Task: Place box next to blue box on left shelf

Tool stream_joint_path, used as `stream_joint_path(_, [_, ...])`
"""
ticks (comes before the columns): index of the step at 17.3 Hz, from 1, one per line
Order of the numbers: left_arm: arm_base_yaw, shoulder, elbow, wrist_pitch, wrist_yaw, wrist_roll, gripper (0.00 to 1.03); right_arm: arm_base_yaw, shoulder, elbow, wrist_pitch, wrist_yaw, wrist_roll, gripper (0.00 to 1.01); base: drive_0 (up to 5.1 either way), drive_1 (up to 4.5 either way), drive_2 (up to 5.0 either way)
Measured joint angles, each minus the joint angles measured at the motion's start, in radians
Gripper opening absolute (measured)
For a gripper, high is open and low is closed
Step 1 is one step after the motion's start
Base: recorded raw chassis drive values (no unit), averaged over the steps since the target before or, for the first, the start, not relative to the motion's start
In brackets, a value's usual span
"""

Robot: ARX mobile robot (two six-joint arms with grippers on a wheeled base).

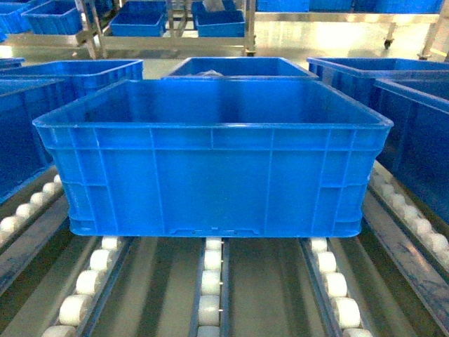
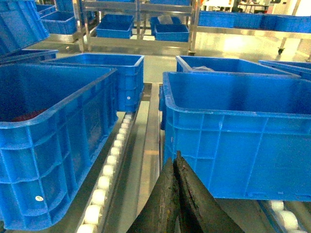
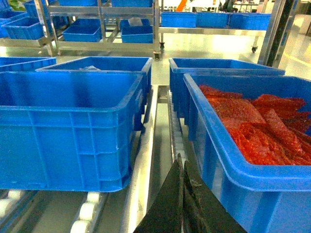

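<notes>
The box (image 1: 210,165) already sits on the shelf rollers (image 1: 210,281) between neighbouring blue crates (image 2: 53,141), with both the left hand (image 2: 176,194) and right hand (image 3: 182,199) pressed together and empty, so little seems left.

You had a large bright blue plastic crate (image 1: 214,165) before you, its ribbed walls smooth with a soft sheen along the thick rim. It sat on the flow-rack level of dull grey metal rails (image 1: 277,281), brushed-looking and faintly streaked, fitted with small white rollers (image 1: 210,281) that looked like smooth plastic. The right-hand blue plastic crate (image 3: 228,160) held crinkled, glossy red film-like material (image 3: 262,121). Both dark grippers (image 2: 176,194) (image 3: 182,199) looked matt and scuffed.
</notes>
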Motion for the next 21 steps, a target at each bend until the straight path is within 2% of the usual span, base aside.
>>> stream_joint_path(6, [0.0,-0.278,0.0,-0.264,0.0,0.0,0.01,0.0,-0.27,0.0,-0.259,0.0,0.0,0.01,0.0,0.0,0.0])
stream_joint_path(14, [0.0,-0.399,0.0,-0.386,0.0,0.0,0.01,0.0,-0.385,0.0,-0.379,0.0,0.0,0.01,0.0,0.0,0.0])
stream_joint_path(15, [0.0,-0.499,0.0,-0.541,0.0,0.0,0.01,0.0,-0.515,0.0,-0.551,-0.002,0.0,0.01,0.0,0.0,0.0])
stream_joint_path(16, [0.0,-0.561,0.0,-0.567,0.0,0.0,0.01,0.0,-0.545,0.001,-0.523,-0.001,0.0,0.01,0.0,0.0,0.0])
stream_joint_path(18, [0.0,-0.561,0.0,-0.576,0.002,0.002,0.01,0.0,-0.546,0.0,-0.557,0.002,0.0,0.01,0.0,0.0,0.0])
stream_joint_path(21, [0.0,-0.562,0.0,-0.565,0.001,0.003,0.01,0.0,-0.546,0.0,-0.538,0.001,0.0,0.01,0.0,0.0,0.0])
